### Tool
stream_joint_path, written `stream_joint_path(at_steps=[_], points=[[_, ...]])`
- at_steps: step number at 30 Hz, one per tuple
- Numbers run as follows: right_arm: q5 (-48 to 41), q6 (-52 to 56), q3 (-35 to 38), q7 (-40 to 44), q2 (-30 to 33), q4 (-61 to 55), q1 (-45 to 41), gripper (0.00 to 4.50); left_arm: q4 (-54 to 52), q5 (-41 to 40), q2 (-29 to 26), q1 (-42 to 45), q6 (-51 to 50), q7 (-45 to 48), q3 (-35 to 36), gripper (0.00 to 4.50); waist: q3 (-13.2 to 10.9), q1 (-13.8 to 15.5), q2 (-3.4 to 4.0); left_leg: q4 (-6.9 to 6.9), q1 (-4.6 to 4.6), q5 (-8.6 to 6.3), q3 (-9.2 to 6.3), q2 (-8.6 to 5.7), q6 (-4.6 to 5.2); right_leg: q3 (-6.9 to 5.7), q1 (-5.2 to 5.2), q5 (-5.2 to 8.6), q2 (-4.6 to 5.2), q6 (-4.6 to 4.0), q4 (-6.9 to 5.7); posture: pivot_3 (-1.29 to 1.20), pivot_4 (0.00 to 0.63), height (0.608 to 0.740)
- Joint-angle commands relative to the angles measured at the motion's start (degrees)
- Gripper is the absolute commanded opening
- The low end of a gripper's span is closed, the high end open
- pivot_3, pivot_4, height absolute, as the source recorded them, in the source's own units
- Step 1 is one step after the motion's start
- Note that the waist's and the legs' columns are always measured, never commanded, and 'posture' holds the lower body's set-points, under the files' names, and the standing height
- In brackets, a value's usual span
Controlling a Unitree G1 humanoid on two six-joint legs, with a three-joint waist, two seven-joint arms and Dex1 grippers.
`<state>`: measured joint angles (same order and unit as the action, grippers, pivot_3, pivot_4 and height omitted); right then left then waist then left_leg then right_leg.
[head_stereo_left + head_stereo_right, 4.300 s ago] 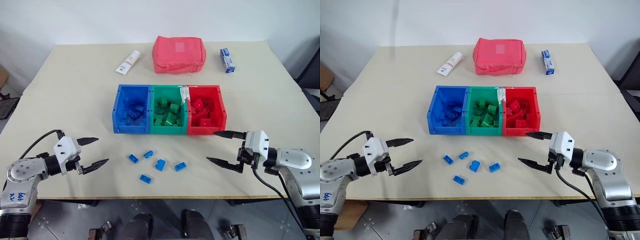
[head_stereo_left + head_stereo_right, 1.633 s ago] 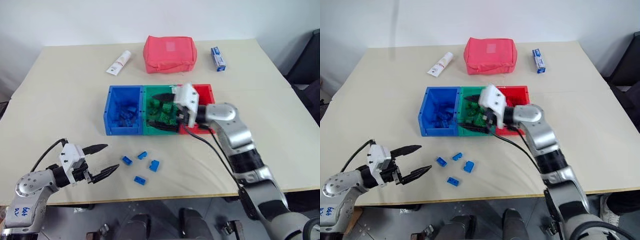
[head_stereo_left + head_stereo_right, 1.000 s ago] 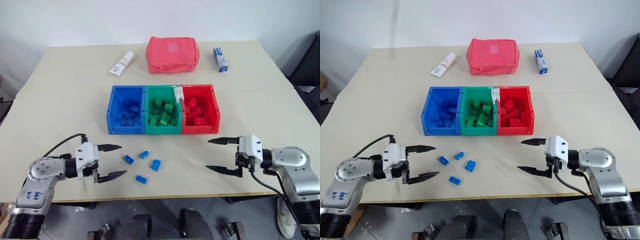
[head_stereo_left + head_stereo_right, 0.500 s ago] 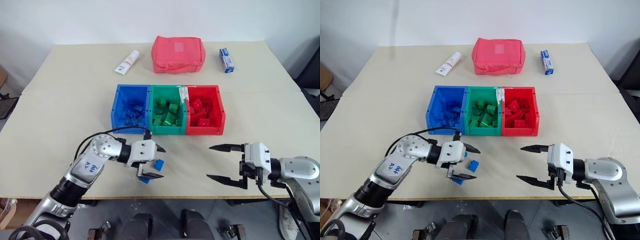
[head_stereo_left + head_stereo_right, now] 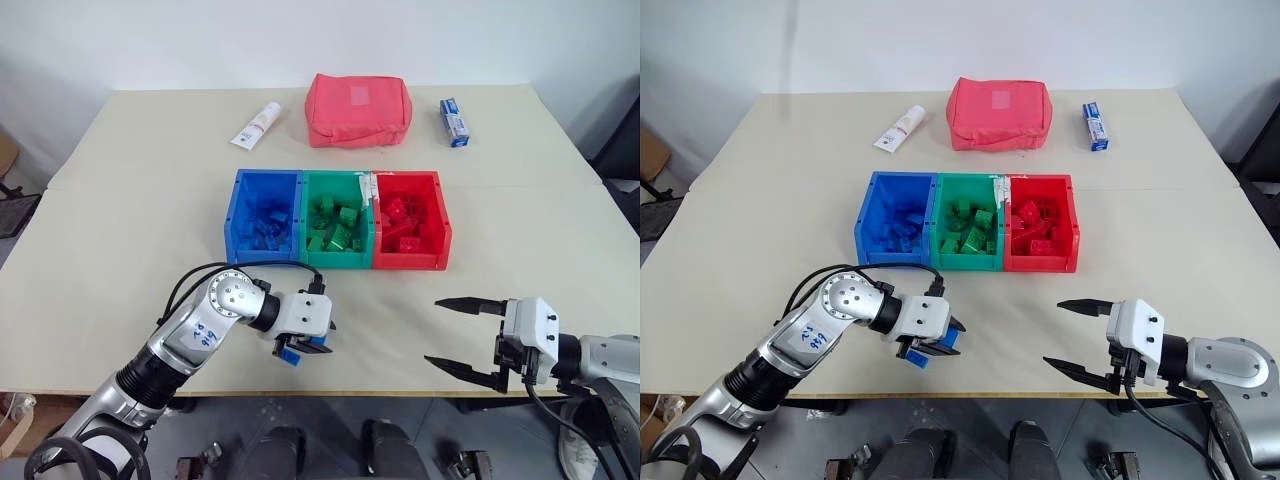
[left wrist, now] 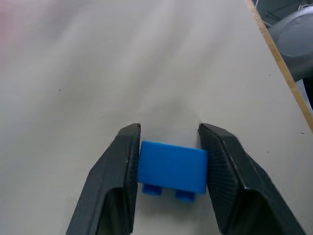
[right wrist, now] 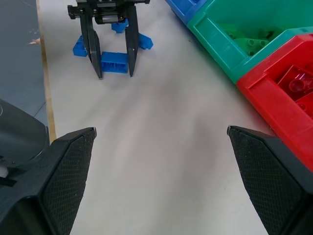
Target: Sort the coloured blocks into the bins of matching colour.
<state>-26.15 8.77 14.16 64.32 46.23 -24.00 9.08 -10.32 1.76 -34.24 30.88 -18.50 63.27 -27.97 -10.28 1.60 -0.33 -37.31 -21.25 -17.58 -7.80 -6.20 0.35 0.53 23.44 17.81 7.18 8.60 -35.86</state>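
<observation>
My left gripper (image 5: 318, 336) is shut on one blue block (image 6: 171, 169), which rests on the table near the front edge; both fingers (image 6: 122, 166) press its sides. Other loose blue blocks (image 7: 78, 47) lie close around it, partly hidden by the gripper. The joined bins stand at mid-table: blue (image 5: 237, 215) on the left, green (image 5: 310, 190) in the middle, red (image 5: 441, 225) on the right, each holding bricks of its own colour. Further right along the front edge, my right gripper (image 5: 433, 330) is open and holds nothing.
A red fabric pouch (image 5: 357, 108) sits at the back centre. A white tube (image 5: 256, 125) lies to its left and a small blue box (image 5: 453, 121) to its right. The table's front edge runs just below both grippers.
My left gripper swung right to the loose blue blocks and closed on one. The right arm pulled back from over the bins to the front edge and stayed open.
</observation>
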Motion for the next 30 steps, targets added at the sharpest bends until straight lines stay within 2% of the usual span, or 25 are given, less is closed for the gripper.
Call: stream_joint_path(at_steps=[1, 5, 10, 13, 16, 20, 22, 23, 30], points=[[-1.28, -0.60, 1.48, -0.27, 0.27, -0.97, -0.37, 4.50, 0.24, -1.84, 2.04, -0.59, -1.48, -2.39, 3.04, 1.55, 0.00, 0.00, 0.00, 0.00, 0.00, 0.00, 0.00, 0.00, 0.00, 0.00, 0.00, 0.00, 0.00, 0.00, -0.01, 0.00, 0.150, 0.740], [-3.80, 1.16, 1.37, -2.27, -1.18, -2.24, -1.55, 4.50, -2.76, -12.68, 7.07, -1.78, -0.62, -3.73, 12.60, 1.55, -0.02, -0.06, -0.03, 0.01, -0.04, 0.00, -0.02, 0.00, 0.01, -0.01, 0.04, 0.00, 0.01, 0.00, 0.00, 0.00, 0.150, 0.740], [-7.41, 2.81, 0.94, -6.65, -4.43, -3.69, -4.97, 4.50, -4.35, -18.77, 10.85, -2.83, 2.98, -10.18, 23.83, 1.55, -0.02, -0.18, -0.04, 0.00, -0.03, 0.00, -0.02, 0.03, -0.01, -0.02, 0.05, 0.00, 0.00, 0.00, 0.00, 0.00, 0.150, 0.740], [-8.90, 4.05, 0.04, -10.43, -7.17, -4.05, -9.35, 4.50, -2.02, -17.48, 11.67, -0.98, 1.16, -19.40, 30.27, 1.55, -0.04, -0.15, -0.06, -0.04, -0.03, 0.01, -0.02, 0.03, -0.03, -0.01, 0.05, 0.00, 0.00, 0.01, -0.01, 0.00, 0.150, 0.740], [-7.54, 3.47, -1.46, -11.26, -8.20, -3.49, -11.49, 4.50, 5.47, -15.07, 12.23, 2.03, -1.00, -26.09, 32.08, 1.55, -0.03, 0.08, -0.07, -0.03, 0.00, 0.02, -0.03, 0.00, -0.04, -0.02, 0.04, -0.01, 0.00, 0.01, -0.04, 0.00, 0.150, 0.740], [-6.31, 2.87, -2.42, -11.25, -8.14, -2.80, -12.11, 4.50, 14.54, -12.99, 14.12, 6.98, 1.70, -31.73, 32.53, 1.55, -0.05, 0.79, -0.10, -0.04, -0.05, 0.01, -0.08, -0.11, 0.00, -0.04, 0.04, -0.02, 0.04, 0.04, -0.02, 0.00, 0.150, 0.740], [-5.75, 2.56, -2.65, -11.17, -7.93, -2.53, -12.06, 4.50, 17.59, -12.51, 14.40, 8.61, 3.08, -32.77, 32.60, 2.27, -0.07, 0.83, -0.14, -0.05, -0.09, 0.00, -0.07, -0.12, 0.03, -0.04, 0.08, -0.03, 0.04, 0.06, 0.00, 0.00, 0.150, 0.740], [-5.50, 2.42, -2.69, -11.02, -7.83, -2.45, -12.00, 4.50, 18.58, -12.70, 14.57, 9.03, 3.32, -33.21, 32.85, 2.41, -0.07, 0.86, -0.15, -0.04, -0.10, -0.01, -0.07, -0.12, 0.03, -0.04, 0.09, -0.03, 0.04, 0.06, 0.00, 0.00, 0.150, 0.740], [-4.63, 2.05, -2.83, -10.54, -7.79, -1.71, -12.40, 4.50, 18.48, -14.92, 11.08, 6.21, 2.52, -27.18, 32.47, 4.49, -0.07, -0.19, -0.15, -0.04, -0.09, 0.00, -0.02, -0.07, 0.01, -0.03, 0.13, -0.03, 0.03, 0.06, -0.06, 0.00, 0.150, 0.740]])
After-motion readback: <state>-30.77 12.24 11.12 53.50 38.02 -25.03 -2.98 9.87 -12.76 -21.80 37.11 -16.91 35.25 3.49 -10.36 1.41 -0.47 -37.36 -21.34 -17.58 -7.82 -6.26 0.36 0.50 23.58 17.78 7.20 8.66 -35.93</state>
